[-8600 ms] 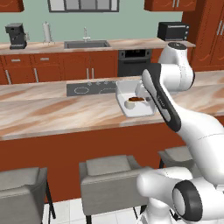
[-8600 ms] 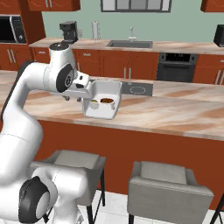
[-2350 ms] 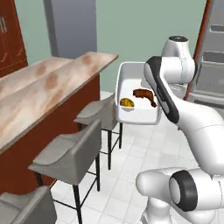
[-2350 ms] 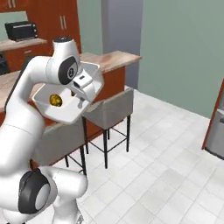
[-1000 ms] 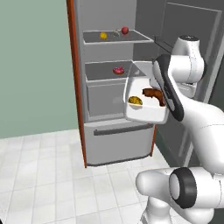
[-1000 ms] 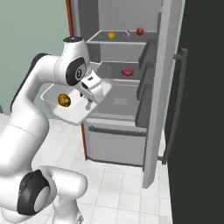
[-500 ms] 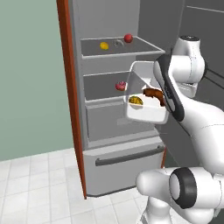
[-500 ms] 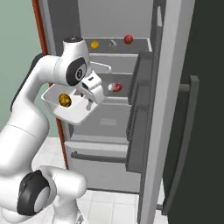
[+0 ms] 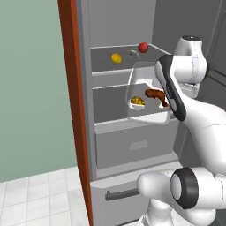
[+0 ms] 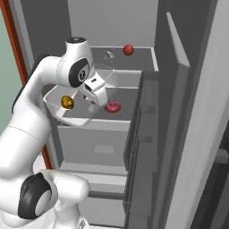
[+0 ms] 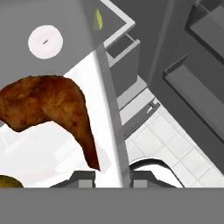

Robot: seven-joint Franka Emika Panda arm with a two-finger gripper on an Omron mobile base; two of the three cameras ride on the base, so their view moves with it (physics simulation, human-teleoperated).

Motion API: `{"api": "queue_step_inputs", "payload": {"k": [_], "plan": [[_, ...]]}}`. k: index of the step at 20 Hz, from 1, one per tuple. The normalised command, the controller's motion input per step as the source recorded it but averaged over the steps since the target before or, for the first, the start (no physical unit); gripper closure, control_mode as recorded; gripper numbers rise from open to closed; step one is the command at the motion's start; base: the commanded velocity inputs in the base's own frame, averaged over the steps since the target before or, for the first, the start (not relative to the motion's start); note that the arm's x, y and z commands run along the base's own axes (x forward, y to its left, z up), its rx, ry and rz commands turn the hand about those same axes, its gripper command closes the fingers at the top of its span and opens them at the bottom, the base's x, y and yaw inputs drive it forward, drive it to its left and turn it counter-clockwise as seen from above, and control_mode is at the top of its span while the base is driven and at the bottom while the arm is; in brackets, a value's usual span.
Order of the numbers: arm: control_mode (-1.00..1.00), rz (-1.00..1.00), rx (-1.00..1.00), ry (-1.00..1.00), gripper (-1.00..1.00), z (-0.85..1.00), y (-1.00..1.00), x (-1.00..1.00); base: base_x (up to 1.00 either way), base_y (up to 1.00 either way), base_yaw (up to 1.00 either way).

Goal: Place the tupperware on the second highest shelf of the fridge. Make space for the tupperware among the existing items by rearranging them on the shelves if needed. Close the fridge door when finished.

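Right now the tupperware (image 9: 148,99), mid-frame in the left base view, is held by its wall in the gripper (image 10: 93,103), just before the fridge (image 9: 114,145) shelf, so it could bump the doughnut (image 10: 112,106) there, and the finger tips are mostly hidden.

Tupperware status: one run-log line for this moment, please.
end effector: shut on tupperware rim | tupperware: at open fridge, level with doughnut shelf | door: open

A glossy white arm (image 9: 194,110) of rounded, bulbous segments, with dark grey rings and round black caps at the joints. Its white boxy hand (image 10: 96,87), upper left of the right base view, carries small dark details.
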Motion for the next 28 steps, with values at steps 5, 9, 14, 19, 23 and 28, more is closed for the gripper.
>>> {"api": "queue_step_inputs", "payload": {"k": [5, 9, 14, 19, 23, 28], "plan": [[-1.00, 0.00, 0.00, 0.03, 1.00, -0.21, -0.07, 0.10, 0.21, -0.09, 0.00], [-1.00, 0.00, 0.00, 0.13, 1.00, -0.82, -0.18, 0.13, 0.00, 0.00, 0.00], [-1.00, 0.00, 0.00, 0.09, 1.00, -0.88, -0.05, 0.33, 0.00, 0.00, 0.00], [-1.00, 0.00, 0.00, 0.03, 1.00, -0.82, 0.08, 0.52, 0.00, 0.00, 0.00], [-1.00, 0.02, 0.03, -0.01, 1.00, -0.61, 0.29, 0.70, 0.00, 0.00, 0.00], [-1.00, 0.08, 0.03, -0.14, 1.00, -0.14, 0.42, 0.69, 0.00, 0.00, 0.00]]}}
